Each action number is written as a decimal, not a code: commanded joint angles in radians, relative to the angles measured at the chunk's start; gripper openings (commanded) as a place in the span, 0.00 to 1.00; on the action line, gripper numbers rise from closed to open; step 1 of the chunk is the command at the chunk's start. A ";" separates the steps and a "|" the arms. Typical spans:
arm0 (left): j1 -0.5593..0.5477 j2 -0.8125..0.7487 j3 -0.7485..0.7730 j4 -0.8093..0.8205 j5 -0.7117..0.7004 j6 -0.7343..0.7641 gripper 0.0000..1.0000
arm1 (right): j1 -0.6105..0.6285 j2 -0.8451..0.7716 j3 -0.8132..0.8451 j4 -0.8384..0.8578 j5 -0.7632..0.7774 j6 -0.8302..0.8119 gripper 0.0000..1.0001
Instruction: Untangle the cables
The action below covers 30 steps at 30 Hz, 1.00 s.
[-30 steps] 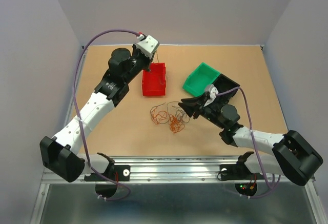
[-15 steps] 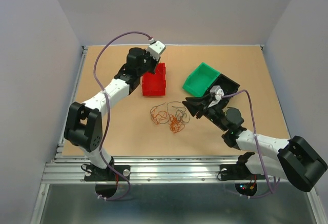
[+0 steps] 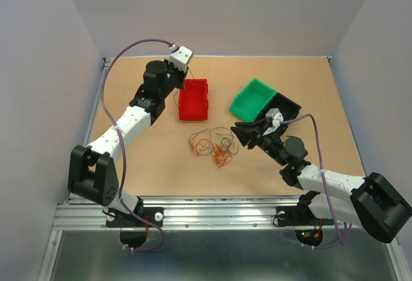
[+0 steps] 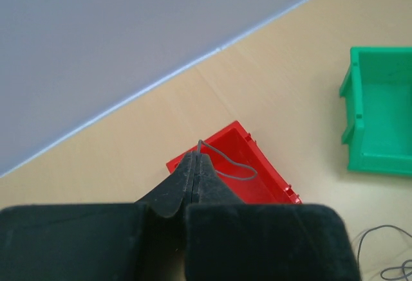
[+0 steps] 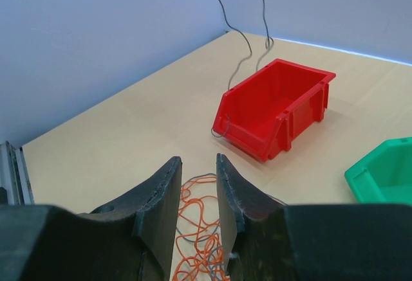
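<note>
left tool (image 4: 196, 157) has shifted sideways, clamped on one grey wire (image 4: 223, 156). right tool (image 5: 198, 162) part-open, empty. cables (image 3: 211, 145) look limp; grip loose ends.

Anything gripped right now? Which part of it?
Left gripper, jaws shut, pinches one dark wire at a bend; both strands dangle toward the red bin. Right gripper holds nothing.
</note>
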 commanded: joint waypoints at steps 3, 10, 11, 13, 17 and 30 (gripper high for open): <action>-0.003 -0.225 -0.111 0.178 -0.051 -0.024 0.00 | 0.007 -0.004 -0.018 0.053 0.026 -0.017 0.34; -0.009 -0.320 -0.157 0.195 -0.043 -0.033 0.00 | 0.005 0.011 -0.007 0.053 0.024 -0.015 0.34; -0.009 -0.336 -0.175 0.207 0.001 -0.041 0.00 | 0.005 0.016 -0.006 0.053 0.024 -0.017 0.34; -0.011 -0.345 -0.191 0.238 0.055 -0.041 0.00 | 0.005 0.020 -0.001 0.053 0.024 -0.017 0.34; -0.011 -0.302 -0.168 0.235 0.096 -0.059 0.00 | 0.005 0.034 0.007 0.053 0.021 -0.015 0.34; 0.011 -0.028 -0.111 0.408 0.060 -0.046 0.00 | 0.005 0.025 0.001 0.053 0.018 -0.017 0.34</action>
